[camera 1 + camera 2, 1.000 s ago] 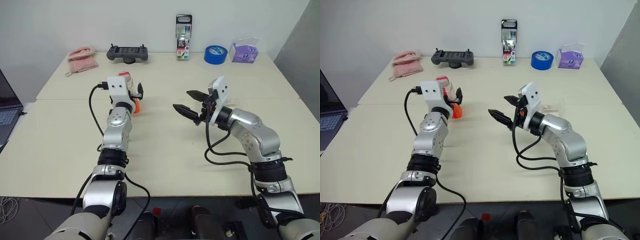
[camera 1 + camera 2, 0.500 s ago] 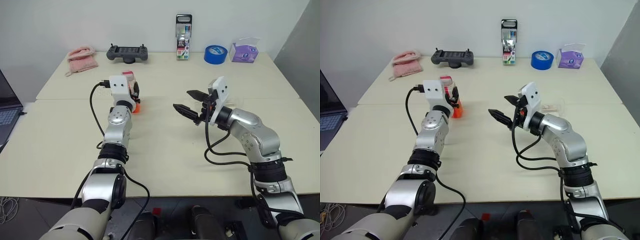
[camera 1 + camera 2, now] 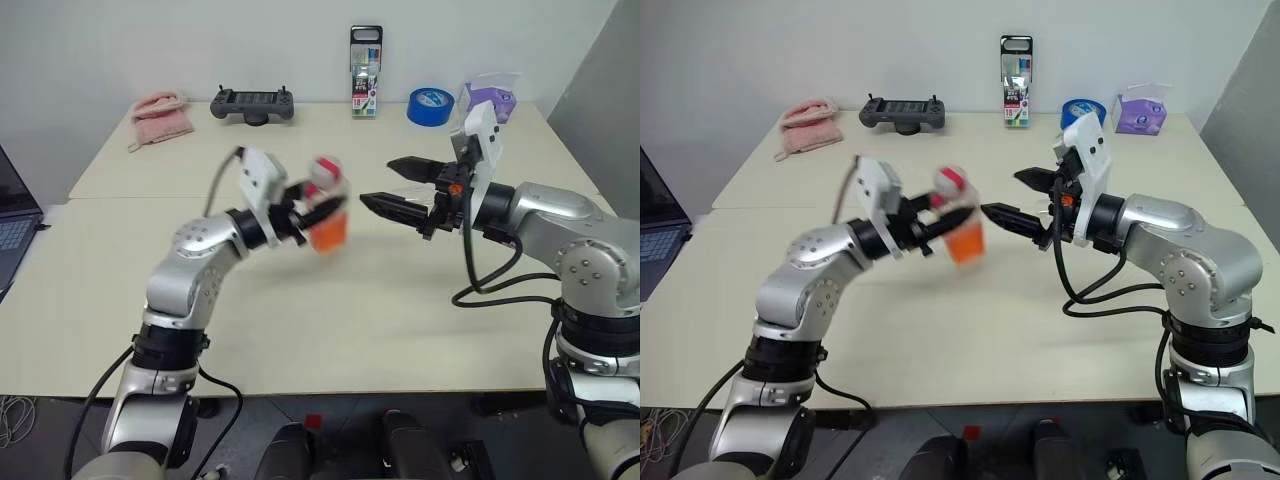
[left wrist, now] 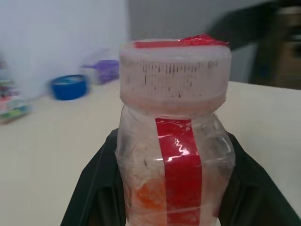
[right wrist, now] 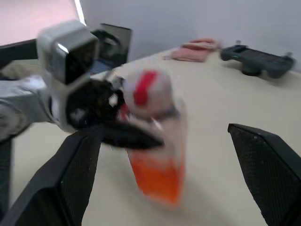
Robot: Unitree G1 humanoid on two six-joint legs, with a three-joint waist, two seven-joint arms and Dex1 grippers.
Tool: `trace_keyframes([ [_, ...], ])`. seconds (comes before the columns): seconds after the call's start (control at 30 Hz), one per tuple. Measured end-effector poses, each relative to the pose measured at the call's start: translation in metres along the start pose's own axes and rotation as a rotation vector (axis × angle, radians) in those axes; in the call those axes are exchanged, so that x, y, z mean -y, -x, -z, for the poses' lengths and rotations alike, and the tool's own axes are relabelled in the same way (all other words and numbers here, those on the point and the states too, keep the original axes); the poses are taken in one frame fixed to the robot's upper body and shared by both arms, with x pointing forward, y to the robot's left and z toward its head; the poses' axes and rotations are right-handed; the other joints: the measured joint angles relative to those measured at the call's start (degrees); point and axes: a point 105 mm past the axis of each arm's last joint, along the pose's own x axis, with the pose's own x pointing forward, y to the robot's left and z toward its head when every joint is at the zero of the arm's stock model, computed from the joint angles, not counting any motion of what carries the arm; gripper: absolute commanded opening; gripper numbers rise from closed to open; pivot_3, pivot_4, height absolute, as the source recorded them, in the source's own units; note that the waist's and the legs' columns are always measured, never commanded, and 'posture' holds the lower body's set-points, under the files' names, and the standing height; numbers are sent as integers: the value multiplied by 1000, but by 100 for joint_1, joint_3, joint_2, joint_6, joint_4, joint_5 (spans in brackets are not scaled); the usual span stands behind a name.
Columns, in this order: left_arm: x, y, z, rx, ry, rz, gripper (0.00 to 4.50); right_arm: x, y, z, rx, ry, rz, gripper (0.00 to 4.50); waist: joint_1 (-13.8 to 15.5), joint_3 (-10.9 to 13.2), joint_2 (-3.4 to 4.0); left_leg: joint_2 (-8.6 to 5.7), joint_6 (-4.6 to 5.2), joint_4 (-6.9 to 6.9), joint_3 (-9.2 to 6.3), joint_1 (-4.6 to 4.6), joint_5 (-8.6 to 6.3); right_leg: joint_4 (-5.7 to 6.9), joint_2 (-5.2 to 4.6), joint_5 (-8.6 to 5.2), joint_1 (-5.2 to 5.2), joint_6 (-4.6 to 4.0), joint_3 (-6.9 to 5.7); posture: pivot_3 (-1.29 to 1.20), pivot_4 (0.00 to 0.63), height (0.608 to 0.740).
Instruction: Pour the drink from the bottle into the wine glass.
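**Bottle held off the table between the two grippers**

The left gripper is clamped on the bottle, its two black fingers pressing either side of the clear body. The bottle is lifted clear of the table, over its middle, and stands roughly upright with a slight lean. Its cap is on, pale with a red strip across the top that runs down the front of the bottle. The drink fills only the lower part of the bottle, an orange-red band at the bottom.

The right gripper hangs just to the right of the bottle, pointing left toward it at about the same height. Its jaws are spread wide and hold nothing; the fingertips are close to the bottle but apart from it. In the right wrist view the bottle sits between the two black fingers and beyond them, with the left gripper to its left, one finger crossing in front of it.

The wine glass cannot be made out for certain behind the right arm.

Along the far edge of the table, from left to right, lie a pink cloth, a black controller, an upright pack of markers, a roll of blue tape and a purple tissue pack. A laptop shows at the left edge.
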Motion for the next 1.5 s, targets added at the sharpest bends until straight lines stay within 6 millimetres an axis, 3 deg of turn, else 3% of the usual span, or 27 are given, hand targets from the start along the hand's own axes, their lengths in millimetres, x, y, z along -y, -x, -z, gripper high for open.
trace_keyframes([
  [0.1,19,-7,3,-11,-1,76,1870,-15,-2,-4,-21,-5,-76,4500,5,0,0,-7,1,-1,2,29,-1,-10,6,-1,32,0,-3,0,150,740],
  [0.4,24,-13,-1,28,10,57,1869,-7,-7,6,-75,-20,5,4500,5,0,0,-5,1,-2,0,29,-1,-12,9,-1,33,0,-3,0,150,740],
  [0.5,22,-13,-3,40,23,42,1869,-3,-9,6,-67,-21,37,3928,6,0,0,-5,1,-1,1,29,-1,-11,9,-1,33,0,-2,0,150,740],
  [0.67,19,-14,-2,41,42,12,1869,0,-15,7,-42,-39,59,2114,3,0,0,-5,1,-3,0,29,-1,-11,9,-1,32,0,-3,0,150,740],
  [0.7,19,-14,-2,40,42,11,1869,0,-15,7,-42,-40,61,1966,6,0,0,-5,1,-2,-1,29,-1,-11,9,-1,32,0,-3,0,150,740],
  [0.93,18,-11,0,28,59,5,1869,1,-18,10,-23,-91,36,1970,5,0,0,-6,1,-2,0,28,-1,-13,8,-1,33,0,-3,0,150,740],
  [1.13,53,-14,-6,36,78,183,1841,-8,23,14,-21,-49,-305,1970,19,4,-4,-16,10,7,7,31,-6,-24,3,-1,46,3,-1,0,150,740],
  [1.4,61,-18,-3,15,80,213,1838,-2,27,14,-137,114,-470,1969,-46,4,-3,3,11,-6,10,54,-7,-15,33,-4,48,1,1,0,150,740],
  [1.5,61,-18,-1,7,89,213,1834,-1,27,16,-137,101,-499,2977,-20,4,-4,0,11,-3,9,49,-7,-17,26,-3,48,0,1,0,150,740],
])
